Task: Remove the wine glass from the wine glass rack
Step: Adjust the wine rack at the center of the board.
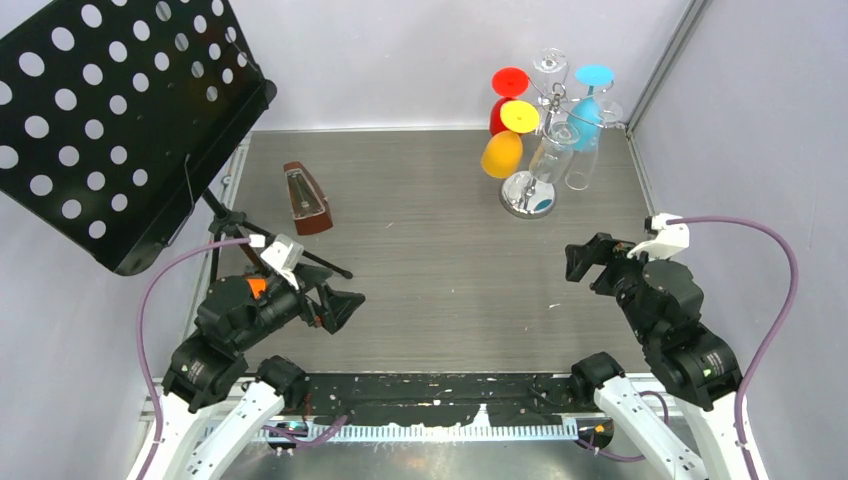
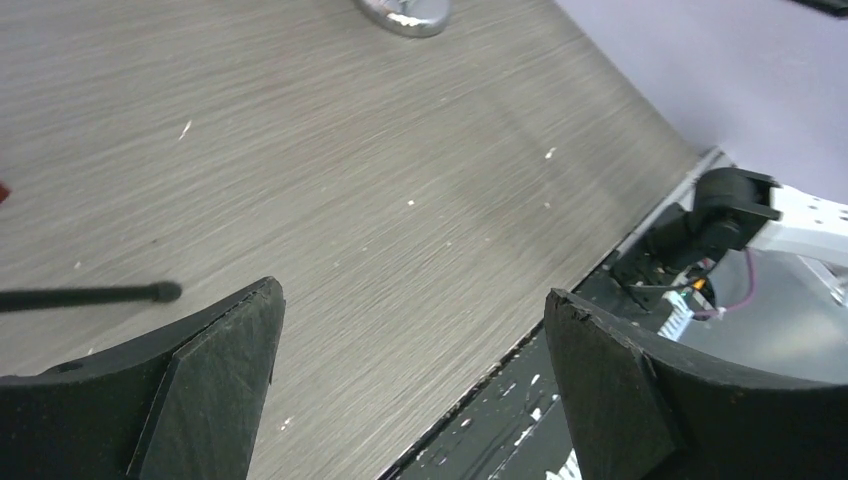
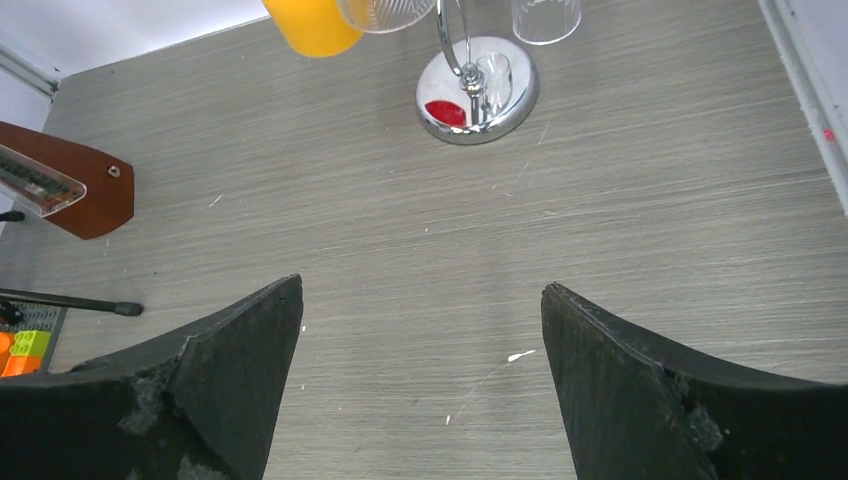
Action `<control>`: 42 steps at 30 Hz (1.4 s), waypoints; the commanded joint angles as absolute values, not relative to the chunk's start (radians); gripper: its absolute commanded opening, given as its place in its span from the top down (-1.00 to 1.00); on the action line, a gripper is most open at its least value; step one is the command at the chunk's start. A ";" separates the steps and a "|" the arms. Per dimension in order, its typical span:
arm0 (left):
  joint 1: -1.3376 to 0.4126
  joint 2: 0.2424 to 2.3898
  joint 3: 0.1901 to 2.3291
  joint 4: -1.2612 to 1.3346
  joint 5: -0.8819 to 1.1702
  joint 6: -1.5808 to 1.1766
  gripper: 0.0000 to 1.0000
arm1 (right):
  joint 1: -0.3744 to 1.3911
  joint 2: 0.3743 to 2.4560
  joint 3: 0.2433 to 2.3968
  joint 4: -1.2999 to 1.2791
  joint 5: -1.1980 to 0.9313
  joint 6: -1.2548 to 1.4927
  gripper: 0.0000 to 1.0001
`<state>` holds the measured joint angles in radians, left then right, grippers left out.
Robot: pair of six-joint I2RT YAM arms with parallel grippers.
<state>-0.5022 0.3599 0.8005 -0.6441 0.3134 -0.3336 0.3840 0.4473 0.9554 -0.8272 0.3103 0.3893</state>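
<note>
While on rack (image 1: 520, 191), glasses (image 1: 502, 154) beyond jaws.

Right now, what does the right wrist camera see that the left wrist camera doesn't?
Only the right wrist view shows the orange glass, a clear glass and the brown metronome. Only the left wrist view shows the other arm's base. Both show the rack's shiny round base, a thin black rod and the grey table.

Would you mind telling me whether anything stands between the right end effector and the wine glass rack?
Nothing visible does. The right end effector, open, faces the wine glass rack across bare table. The metronome lies well off to the left of that path.
</note>
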 commanded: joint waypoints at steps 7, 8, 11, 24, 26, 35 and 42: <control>-0.503 0.421 0.841 -0.725 0.160 -0.302 -0.98 | 0.381 0.469 1.134 -0.819 0.338 0.254 -0.90; -0.504 0.427 0.841 -0.724 0.158 -0.299 -0.98 | 0.382 0.475 1.145 -0.818 0.328 0.242 -0.90; -0.505 0.439 0.840 -0.710 0.165 -0.289 -0.98 | 0.383 0.507 1.189 -0.793 0.311 0.187 -0.90; -0.504 0.410 0.790 -0.689 0.179 -0.261 -0.98 | 0.382 0.799 1.416 -0.659 0.287 0.080 -0.92; -0.503 0.396 0.778 -0.683 0.178 -0.260 -0.98 | 0.382 0.853 1.461 -0.641 0.319 0.064 -0.89; -0.503 0.380 0.759 -0.689 0.160 -0.248 -0.98 | 0.381 1.136 1.675 -0.610 0.311 -0.014 -0.89; -0.504 0.354 0.749 -0.686 0.164 -0.249 -0.98 | 0.362 1.236 1.711 -0.460 0.237 -0.101 -0.80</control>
<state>-0.5022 0.3756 0.7547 -0.7227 0.1604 -0.2600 0.3790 1.2213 1.6737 -0.5945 0.2752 -0.0315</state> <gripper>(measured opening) 0.992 0.912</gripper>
